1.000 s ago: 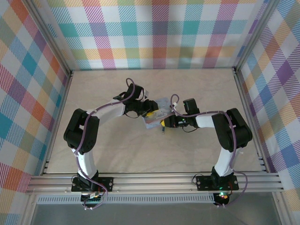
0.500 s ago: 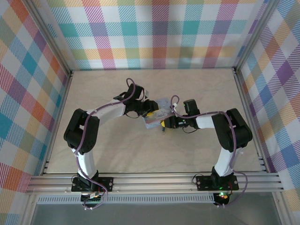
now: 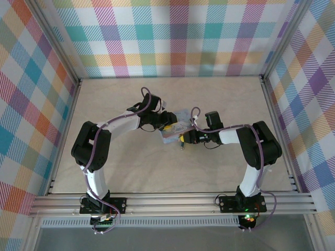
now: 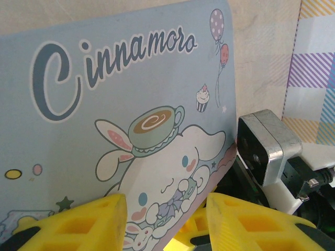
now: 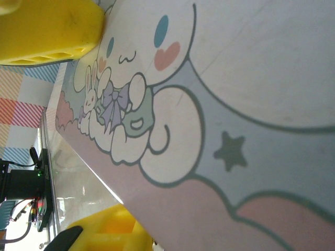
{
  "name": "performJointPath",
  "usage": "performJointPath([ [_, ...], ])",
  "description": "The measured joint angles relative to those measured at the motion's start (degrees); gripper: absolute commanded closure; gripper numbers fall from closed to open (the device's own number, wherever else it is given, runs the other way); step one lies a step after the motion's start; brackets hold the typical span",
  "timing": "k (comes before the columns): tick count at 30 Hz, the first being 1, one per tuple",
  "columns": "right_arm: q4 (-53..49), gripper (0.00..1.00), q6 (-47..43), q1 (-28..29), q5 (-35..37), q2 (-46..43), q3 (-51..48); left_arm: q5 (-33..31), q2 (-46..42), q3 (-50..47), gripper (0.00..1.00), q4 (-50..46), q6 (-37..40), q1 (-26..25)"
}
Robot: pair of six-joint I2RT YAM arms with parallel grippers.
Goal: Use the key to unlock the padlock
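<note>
My left gripper [image 4: 166, 209]: jaws apart, tin [image 4: 104, 104] behind; grip unclear. My right gripper [image 5: 99, 125]: at tin's near edge, hold unclear.

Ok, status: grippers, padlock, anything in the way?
Left gripper at the tin's printed face; right gripper at its near edge; grips unclear. Possible padlock at tin's near edge, too small to confirm. In the way: the tin itself.

Both arms bend inward over the pale counter [image 3: 131, 167] and meet near its middle at a light-blue tin box [image 3: 181, 115]; the left hand [image 3: 167, 126] is at its left side, the right hand [image 3: 181, 137] at its near right corner
</note>
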Motion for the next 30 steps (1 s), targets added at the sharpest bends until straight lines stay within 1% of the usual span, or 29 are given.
performJointPath([
  [6, 0.50, 0.80, -0.33, -0.02, -0.17, 0.02, -0.31, 0.00, 0.11, 0.15, 0.56, -0.15, 0.00, 0.00],
  [19, 3.10, 0.88, -0.90, 0.00, 0.50, -0.07, -1.77, -0.39, 0.11, 0.20, 0.56, -0.15, 0.00, 0.00],
  [21, 3.48, 0.92, -0.85, 0.00, 0.70, -0.57, -2.45, -0.42, 0.11, 0.20, 0.56, -0.15, 0.00, 0.00],
  [24, 3.91, 0.95, 0.13, 0.00, 1.05, -1.49, -3.54, -0.42, 0.11, 0.20, 0.56, -0.09, 0.00, -0.07],
  [30, 6.05, 0.96, 2.78, 0.00, 1.92, -2.36, -5.53, -0.57, 0.11, 0.17, 0.56, -0.07, 0.00, -0.15],
])
